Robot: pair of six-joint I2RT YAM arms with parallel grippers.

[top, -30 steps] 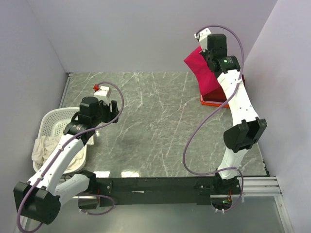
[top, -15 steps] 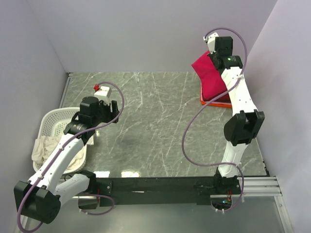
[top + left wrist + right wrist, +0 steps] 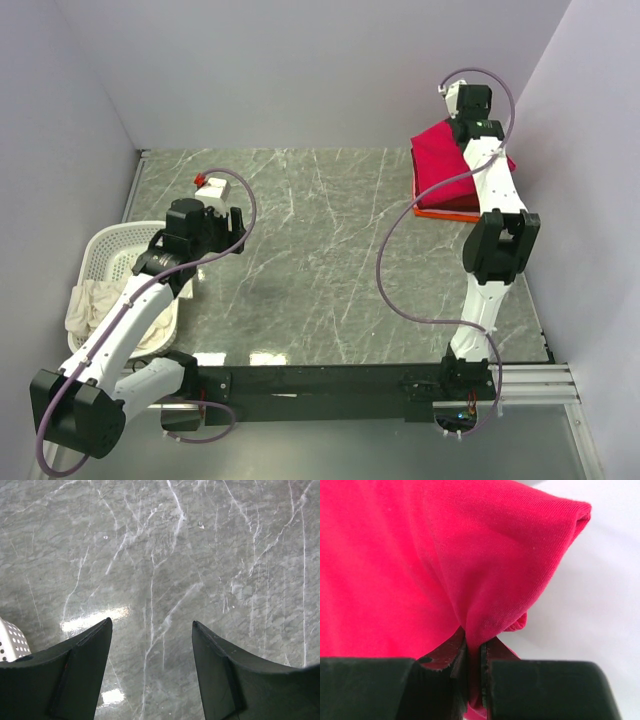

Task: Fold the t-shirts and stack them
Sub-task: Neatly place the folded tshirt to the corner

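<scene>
A folded bright crimson t-shirt (image 3: 445,165) lies at the far right of the table, spread over a pile whose orange edge (image 3: 440,212) shows beneath it. My right gripper (image 3: 463,127) reaches over the shirt's far side and is shut on a bunched fold of it. In the right wrist view that crimson cloth (image 3: 420,555) fills the frame and is pinched between the jaws of the right gripper (image 3: 474,647). My left gripper (image 3: 236,229) hangs open over bare table by the basket. In the left wrist view the left gripper (image 3: 151,623) has nothing between its fingers.
A white slotted laundry basket (image 3: 108,251) stands at the left edge with cream-white cloth (image 3: 90,302) hanging over its near rim. Its corner (image 3: 10,642) shows in the left wrist view. Walls close in the table on the left, back and right.
The right arm has swung right and down with the crimson shirt. The shirt went from hanging upright to lying spread on the pile. The left arm has not moved.
</scene>
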